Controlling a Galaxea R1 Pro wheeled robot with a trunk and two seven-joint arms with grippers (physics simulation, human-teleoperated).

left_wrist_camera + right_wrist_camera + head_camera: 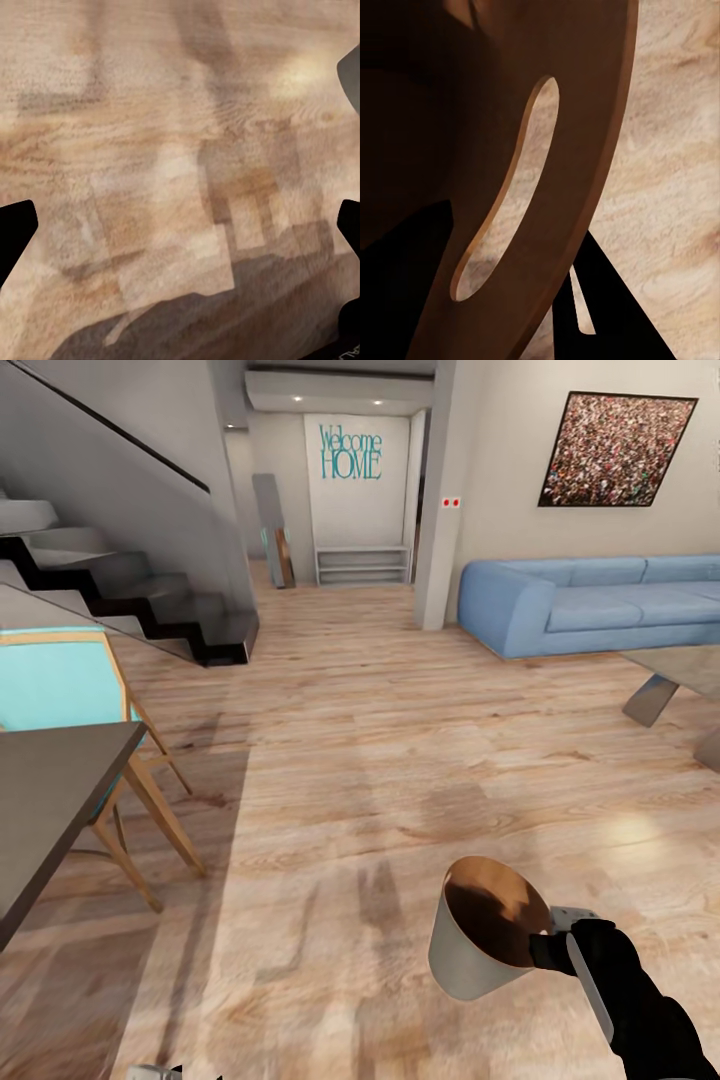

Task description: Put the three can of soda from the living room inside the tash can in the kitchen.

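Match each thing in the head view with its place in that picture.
Things:
1. bin
2. sofa
3. stairs
4. chair

Places:
A. upper left, by the wall
B. far right, under the wall picture
C. held at its rim by the right gripper
D. left, beside the dark table

Pairs: 1-C, 2-B, 3-A, 4-D

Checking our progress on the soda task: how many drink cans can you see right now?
0. No cans show on the wood floor, the grey dining table, or inside the pale grey, brown-lined bin held by the right pincer; some may be hidden.
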